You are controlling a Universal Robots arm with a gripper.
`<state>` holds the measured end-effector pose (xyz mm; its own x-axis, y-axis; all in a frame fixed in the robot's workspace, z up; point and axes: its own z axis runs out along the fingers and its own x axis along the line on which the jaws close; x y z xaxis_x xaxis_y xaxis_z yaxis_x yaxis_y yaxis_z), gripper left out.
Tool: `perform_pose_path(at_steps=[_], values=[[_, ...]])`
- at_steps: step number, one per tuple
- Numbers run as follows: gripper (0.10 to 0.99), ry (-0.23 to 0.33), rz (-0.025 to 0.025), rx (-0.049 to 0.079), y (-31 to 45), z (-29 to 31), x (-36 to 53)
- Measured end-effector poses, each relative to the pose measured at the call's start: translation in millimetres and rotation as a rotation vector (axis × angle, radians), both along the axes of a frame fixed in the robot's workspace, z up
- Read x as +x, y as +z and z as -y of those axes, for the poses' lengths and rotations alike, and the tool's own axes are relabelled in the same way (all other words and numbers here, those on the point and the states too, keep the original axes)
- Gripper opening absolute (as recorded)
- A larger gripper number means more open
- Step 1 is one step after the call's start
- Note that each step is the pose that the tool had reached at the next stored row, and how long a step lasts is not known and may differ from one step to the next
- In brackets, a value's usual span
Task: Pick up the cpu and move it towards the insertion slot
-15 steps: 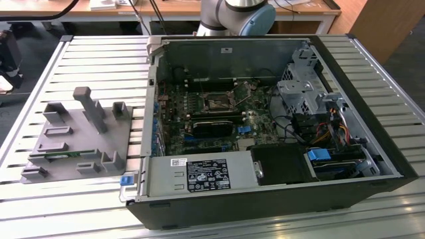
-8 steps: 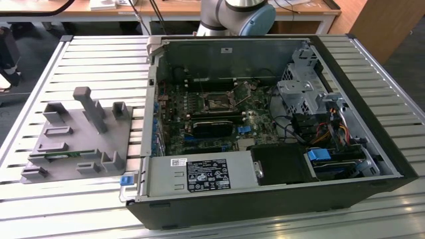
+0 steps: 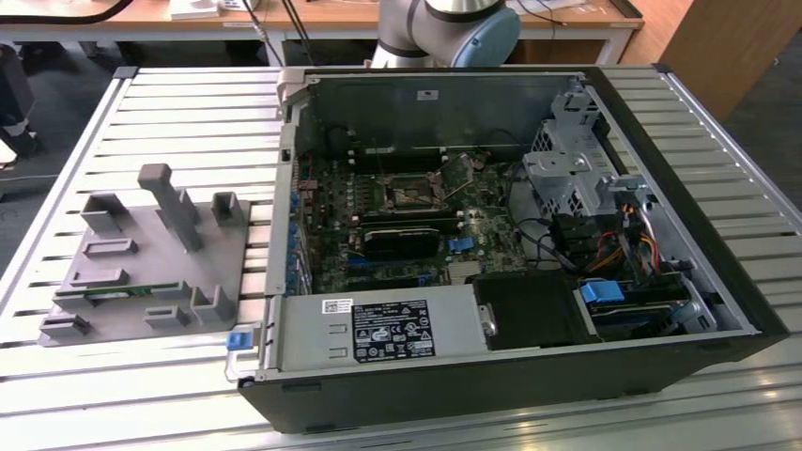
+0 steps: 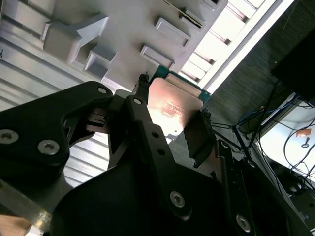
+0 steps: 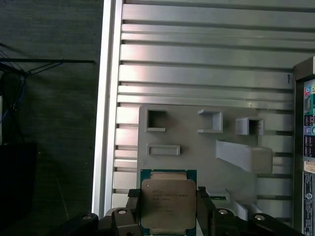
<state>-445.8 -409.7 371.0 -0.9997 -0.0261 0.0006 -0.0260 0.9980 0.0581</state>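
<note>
My gripper (image 5: 168,212) is shut on the cpu (image 5: 168,202), a flat square chip with a silvery face and a green rim, with one black finger (image 5: 133,206) on each side. In the second wrist view the cpu (image 4: 172,105) shows between the same fingers (image 4: 199,132) of the gripper (image 4: 173,101). It hangs well above the grey plastic fixture (image 5: 197,142), apart from it. The insertion slot (image 3: 411,193), a dark square framed in metal, lies on the motherboard inside the open computer case (image 3: 701,235).
The grey fixture (image 3: 138,263) stands on the slatted table (image 3: 188,103) at the exterior view's left and holds a green memory stick (image 3: 113,293). The case holds a power supply (image 3: 376,329), a drive cage (image 3: 570,178) and cables. The arm's base (image 3: 452,23) is behind the case.
</note>
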Motion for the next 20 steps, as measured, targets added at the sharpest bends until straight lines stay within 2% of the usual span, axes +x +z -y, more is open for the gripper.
perform_pose_path(at_steps=[20], values=[[0.541,0.0,-0.0001,0.0,9.5,0.0,1.9]])
